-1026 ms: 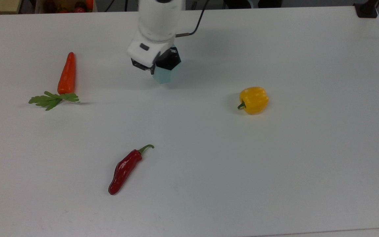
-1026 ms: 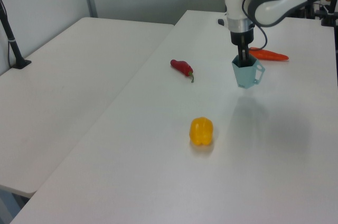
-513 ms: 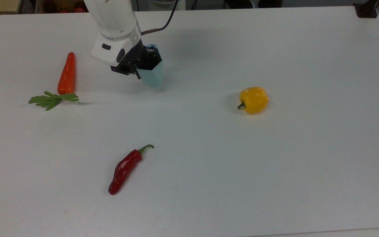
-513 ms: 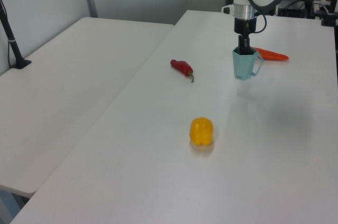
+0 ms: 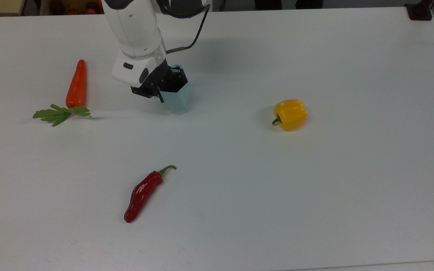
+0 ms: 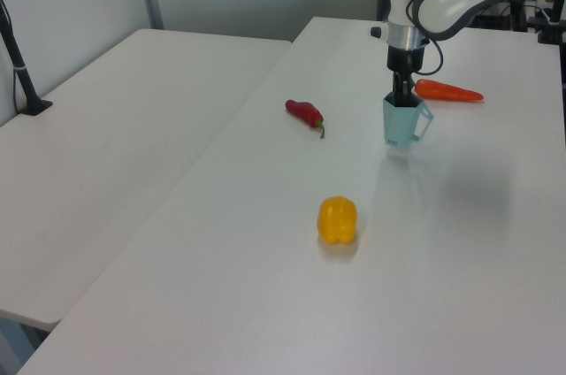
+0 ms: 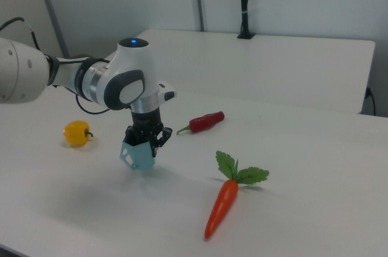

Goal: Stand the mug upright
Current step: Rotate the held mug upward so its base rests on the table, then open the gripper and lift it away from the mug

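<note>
Mug (image 5: pixel 177 99) held mouth-up at the rim, pale blue-teal and faceted, tapering to a narrow base that sits at or just above the white tabletop (image 5: pixel 315 188); cannot tell whether the base touches. Fingers (image 5: pixel 158 91) clenched on the mug's rim wall, one dark finger reaching down inside the mouth in the left view, the gripper (image 6: pixel 400 97) pointing straight down from the white arm. Handle (image 6: pixel 424 121) sticking out toward the left view's right. Carrot (image 5: pixel 77 84) with green leaves lying well apart from the mug toward the top view's left, tip pointing up the picture. Yellow bell pepper (image 5: pixel 290 114) resting on its side well apart toward the top view's right, stem facing left. Red chili pepper (image 5: pixel 142 192) lying lower in the top view, well apart from the mug, green stem curled up and to the right. In the right view, mug (image 7: pixel 139 155) hanging under the gripper (image 7: pixel 145 140), between the bell pepper (image 7: pixel 77 133) and the carrot (image 7: pixel 222 206), slightly tilted.
</note>
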